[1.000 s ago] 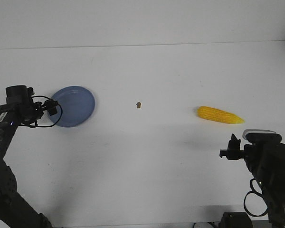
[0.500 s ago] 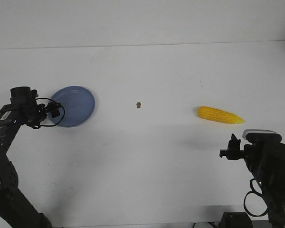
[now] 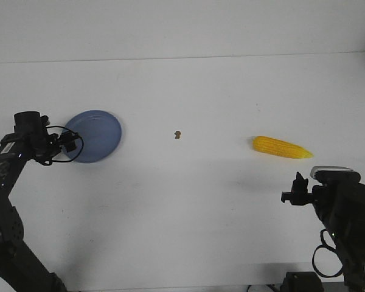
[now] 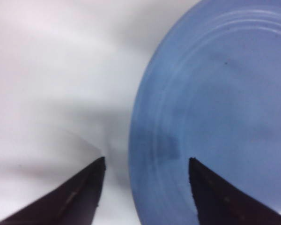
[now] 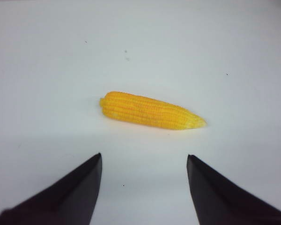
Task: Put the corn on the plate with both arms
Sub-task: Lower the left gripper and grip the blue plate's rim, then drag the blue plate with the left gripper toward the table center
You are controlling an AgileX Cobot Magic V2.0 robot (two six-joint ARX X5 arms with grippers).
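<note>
The blue plate (image 3: 98, 135) lies on the left of the white table. My left gripper (image 3: 70, 144) is open at the plate's left rim. In the left wrist view the gripper (image 4: 146, 161) has one finger over the plate (image 4: 215, 108) and the other over the table, with the rim between them. The yellow corn (image 3: 281, 147) lies on the right of the table, its tip pointing right. My right gripper (image 3: 295, 187) is open and empty, a short way in front of the corn. The right wrist view shows the corn (image 5: 150, 110) beyond the gripper (image 5: 144, 157), apart from it.
A tiny brown speck (image 3: 177, 134) lies on the table between the plate and the corn. The table's far edge (image 3: 182, 58) runs across the back, and its right edge shows only at the far right corner.
My left gripper has shifted a little to the right and down, closer onto the plate's rim. The right arm, the corn and the plate have not moved.
</note>
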